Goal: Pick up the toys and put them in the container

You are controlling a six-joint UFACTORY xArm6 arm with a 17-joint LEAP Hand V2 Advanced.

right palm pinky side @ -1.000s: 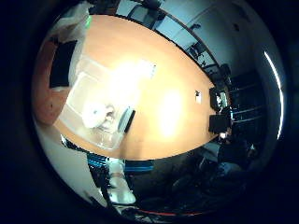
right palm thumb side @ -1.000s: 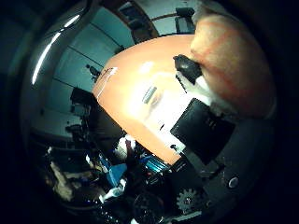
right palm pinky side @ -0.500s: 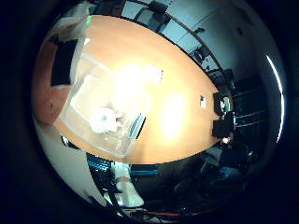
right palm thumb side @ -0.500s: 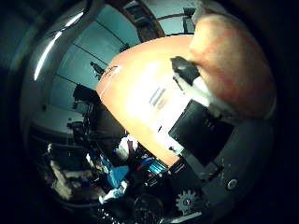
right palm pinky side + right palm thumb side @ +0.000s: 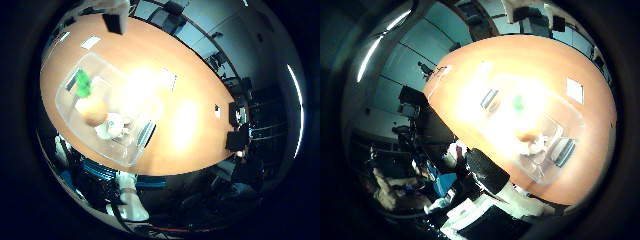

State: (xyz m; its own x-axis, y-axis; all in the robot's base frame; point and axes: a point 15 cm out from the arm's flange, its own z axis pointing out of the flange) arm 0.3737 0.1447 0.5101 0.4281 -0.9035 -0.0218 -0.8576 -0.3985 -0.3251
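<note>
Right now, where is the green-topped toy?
The green-topped toy lies inside the clear container on the wooden table, next to a white toy.

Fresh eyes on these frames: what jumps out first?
A clear plastic container sits on the long orange table, and it is what catches the eye. Inside it lie an orange toy with a green top and a white toy, close together.

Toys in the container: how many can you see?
2, both in the clear container on the table: orange toy with a green top, white toy next. Glare may hide more.
</note>
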